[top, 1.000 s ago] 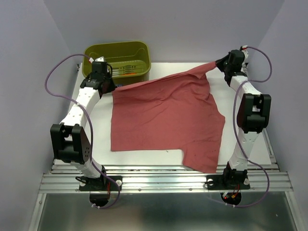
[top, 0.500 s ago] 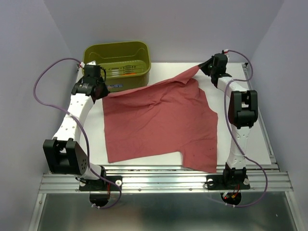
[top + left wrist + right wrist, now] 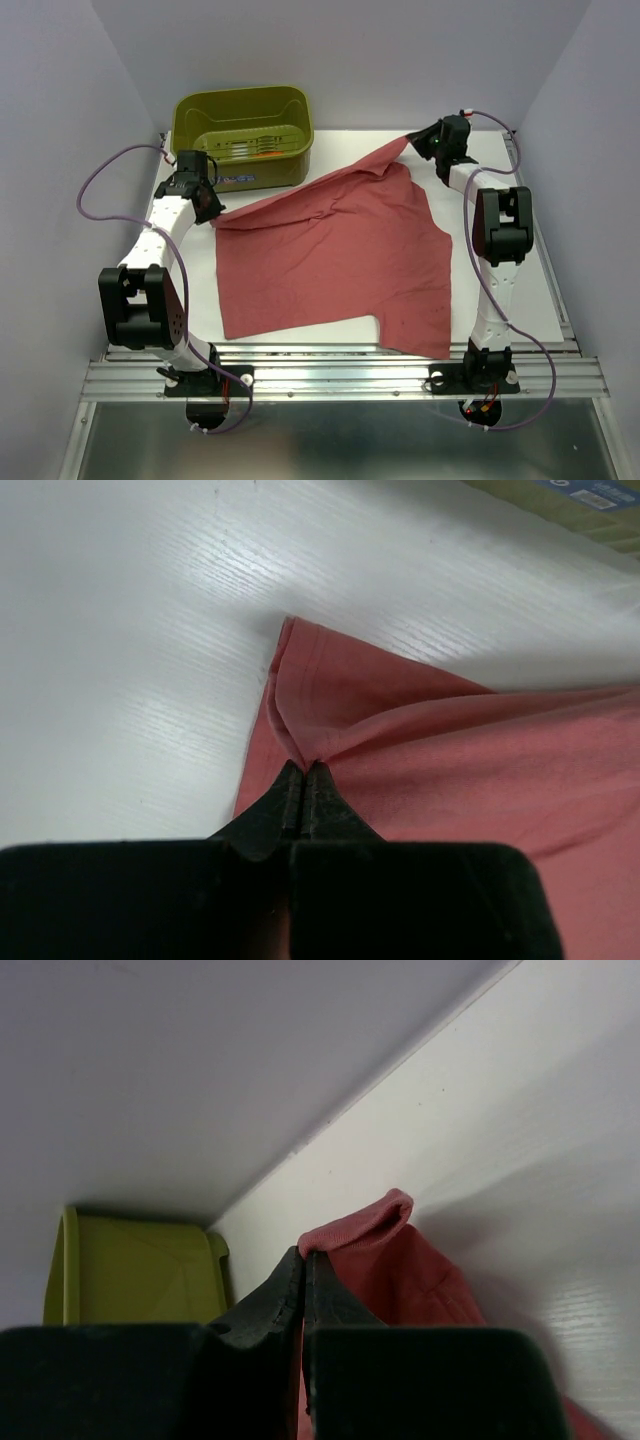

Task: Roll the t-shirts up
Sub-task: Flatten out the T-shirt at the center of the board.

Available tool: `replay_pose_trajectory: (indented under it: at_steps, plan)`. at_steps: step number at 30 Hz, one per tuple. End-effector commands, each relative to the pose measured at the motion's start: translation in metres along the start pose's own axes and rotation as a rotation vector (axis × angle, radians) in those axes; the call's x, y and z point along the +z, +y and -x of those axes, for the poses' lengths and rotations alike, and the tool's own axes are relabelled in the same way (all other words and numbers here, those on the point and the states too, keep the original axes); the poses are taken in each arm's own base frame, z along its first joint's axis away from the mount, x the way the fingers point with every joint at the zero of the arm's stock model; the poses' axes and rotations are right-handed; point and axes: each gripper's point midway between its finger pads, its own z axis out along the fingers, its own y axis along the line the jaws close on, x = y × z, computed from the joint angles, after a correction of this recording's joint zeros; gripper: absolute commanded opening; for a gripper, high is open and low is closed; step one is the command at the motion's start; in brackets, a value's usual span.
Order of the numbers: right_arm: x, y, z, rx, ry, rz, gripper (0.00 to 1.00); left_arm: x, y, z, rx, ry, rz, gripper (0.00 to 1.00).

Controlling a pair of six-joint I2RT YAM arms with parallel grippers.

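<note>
Overhead, pale lilac walls (image 3: 400, 60) enclose a white worktop (image 3: 352, 152), with an olive basket (image 3: 243, 105) at its far left. The rose-red t-shirt (image 3: 335, 250) lies spread there, left fingers (image 3: 303, 778) clamped on one corner and right fingers (image 3: 303, 1268) on a far fold. Orange bits (image 3: 262, 152) in the basket are too small to identify

We see an olive-green basket (image 3: 243, 97) at the far left corner of the white table (image 3: 543, 280) — a blue label (image 3: 238, 181) on its front wall.
</note>
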Motion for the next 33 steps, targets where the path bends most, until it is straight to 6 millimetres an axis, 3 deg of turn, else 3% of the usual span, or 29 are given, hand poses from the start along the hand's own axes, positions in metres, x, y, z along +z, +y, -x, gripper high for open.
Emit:
replay_pose_trajectory:
  at_steps: [1,9,14,21,26,33]
  plan:
    - [-0.007,0.048,0.0,0.009,-0.032,0.126,0.01,-0.007,0.007,0.008,-0.042,-0.054,0.003,0.0]
    - [0.007,0.044,-0.027,0.011,0.009,0.116,0.01,-0.003,0.026,0.002,-0.09,-0.047,0.024,0.0]
    - [0.011,0.055,-0.045,-0.001,0.041,0.135,0.01,0.002,0.029,-0.002,-0.108,-0.034,0.008,0.0]
    - [-0.005,0.08,-0.022,-0.024,-0.013,0.161,0.01,-0.003,0.023,0.013,-0.109,-0.065,-0.028,0.0]
    - [-0.029,0.067,0.007,0.026,-0.081,0.115,0.01,-0.012,0.007,0.039,-0.115,-0.123,-0.092,0.0]
    - [-0.069,0.045,0.049,0.114,-0.155,0.121,0.01,-0.008,-0.016,0.063,-0.115,-0.151,-0.186,0.0]
